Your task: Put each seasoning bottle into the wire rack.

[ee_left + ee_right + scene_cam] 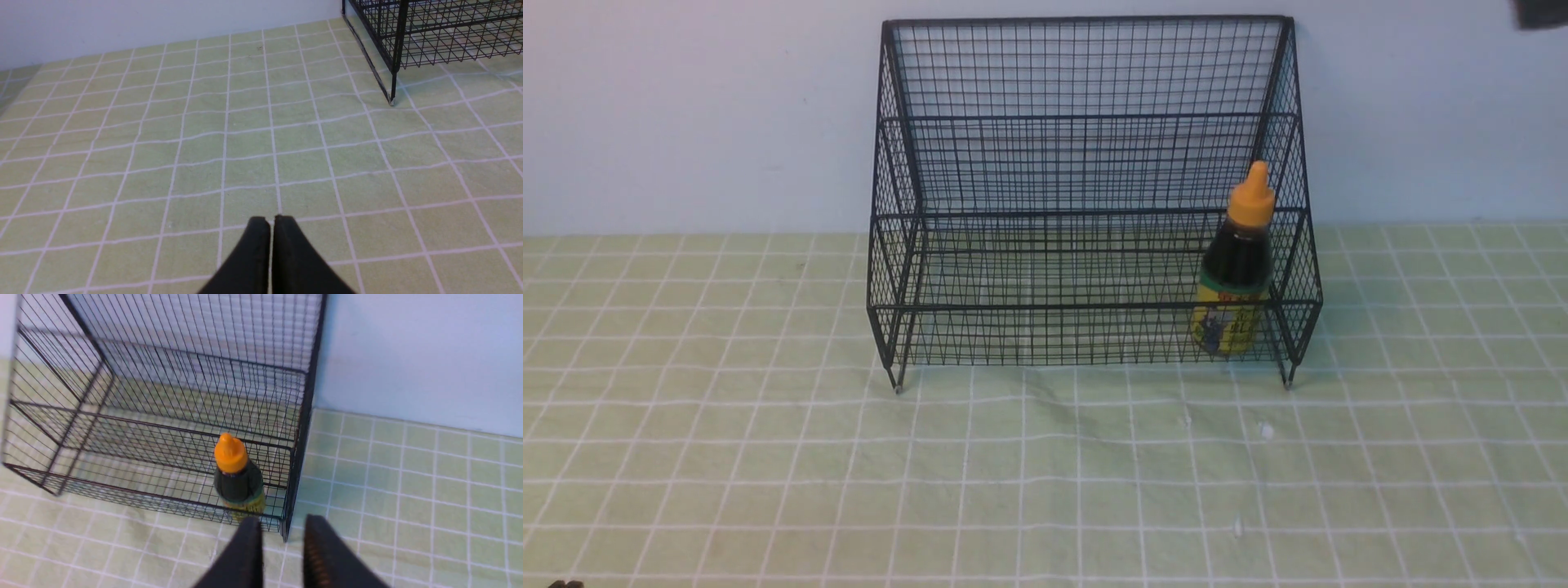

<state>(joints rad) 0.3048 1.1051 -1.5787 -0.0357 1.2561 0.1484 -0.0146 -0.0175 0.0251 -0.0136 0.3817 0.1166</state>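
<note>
Plainly, the seasoning bottle [1235, 269] stands upright on the lower tier of the wire rack [1086, 122], at the rack's right end, close against the sloped side mesh, with its yellow label [1227, 322] behind the low front rail. It looks small and light, probably a thin plastic body that gives a little under a squeeze, and the dark liquid inside would keep its weight low. The smooth label may be slippery, and the tapered orange cap [1251, 200] is a poor place to pinch, since pads would slide up the cone. If it needs handling again, the dark shoulder just under the cap looks the best hold, taken from above, because the front rail blocks the lower body. In its wrist view, the right gripper [282, 520] hangs outside the rack's front corner with a narrow gap between its fingers, holding nothing. The left gripper [270, 220] is closed and empty above the green checked cloth [163, 143], well apart from the rack.
</note>
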